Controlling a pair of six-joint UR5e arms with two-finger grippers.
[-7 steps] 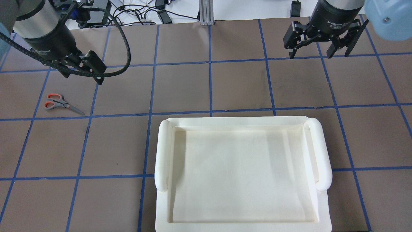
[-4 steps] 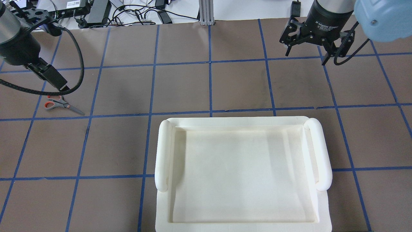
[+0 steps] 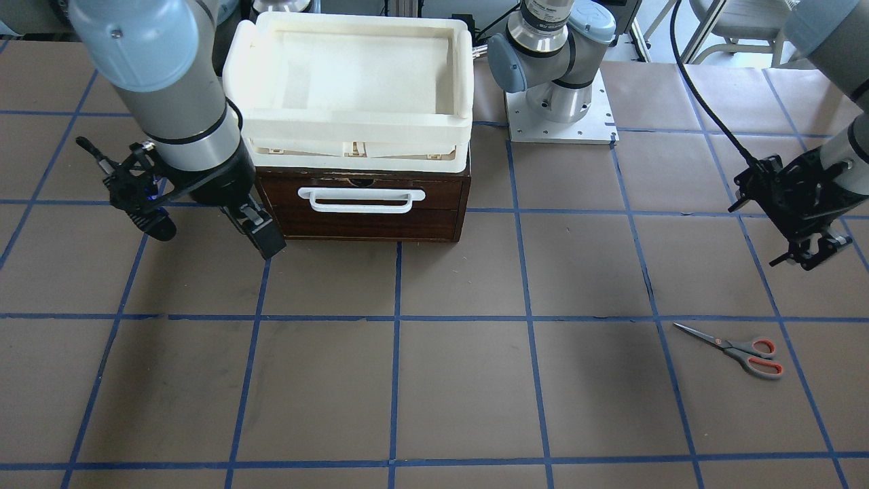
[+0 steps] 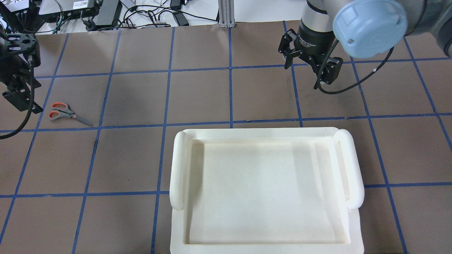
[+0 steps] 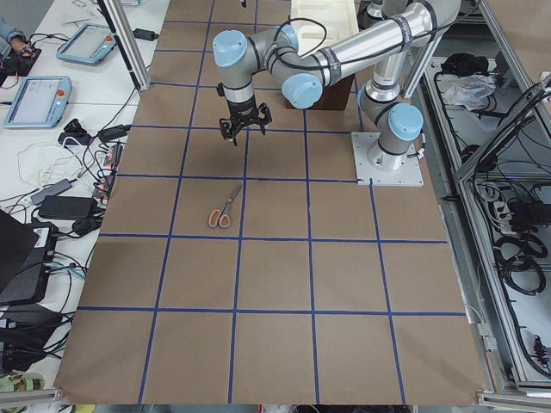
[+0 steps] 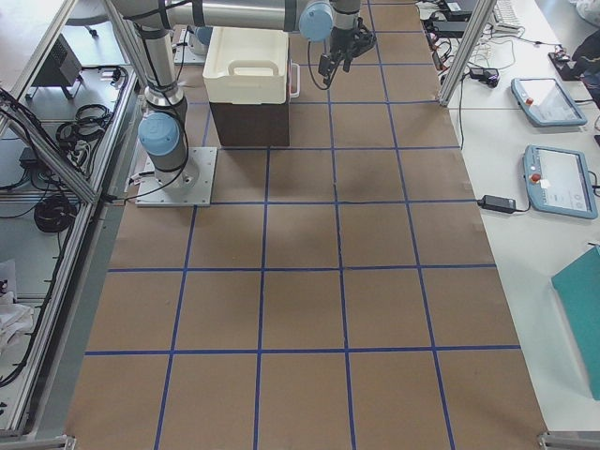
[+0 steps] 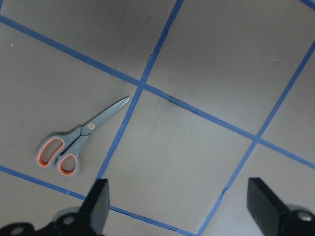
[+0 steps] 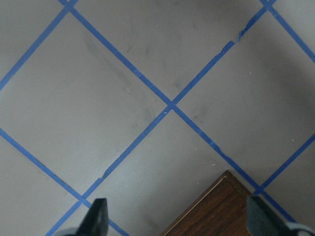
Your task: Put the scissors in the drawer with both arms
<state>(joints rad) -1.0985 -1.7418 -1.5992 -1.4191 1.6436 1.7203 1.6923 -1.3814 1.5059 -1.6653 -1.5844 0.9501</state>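
The scissors [image 4: 67, 113] lie flat on the brown table at the left, blades closed; they also show in the front view [image 3: 740, 350] and the left wrist view [image 7: 78, 140]. My left gripper [image 4: 21, 100] hangs open and empty above the table, just left of them; its fingers [image 7: 98, 196] stand wide apart. The dark brown drawer [image 3: 363, 210] with its white bar handle [image 3: 360, 199] is closed. My right gripper [image 3: 214, 241] is open and empty, just beside the drawer's front corner [image 8: 216, 206]. It also shows in the overhead view [image 4: 305, 76].
A cream-white plastic tray [image 4: 178, 165] sits on top of the drawer cabinet and hides the drawer in the overhead view. Blue tape lines grid the table. Cables and power bricks [image 4: 106, 10] lie beyond the far edge. The left arm's base [image 3: 560, 102] stands beside the cabinet.
My left gripper has swung left, passing over the scissors to the overhead view's left edge. My right gripper has moved left and nearer the cabinet and has turned. The scissors have not moved.
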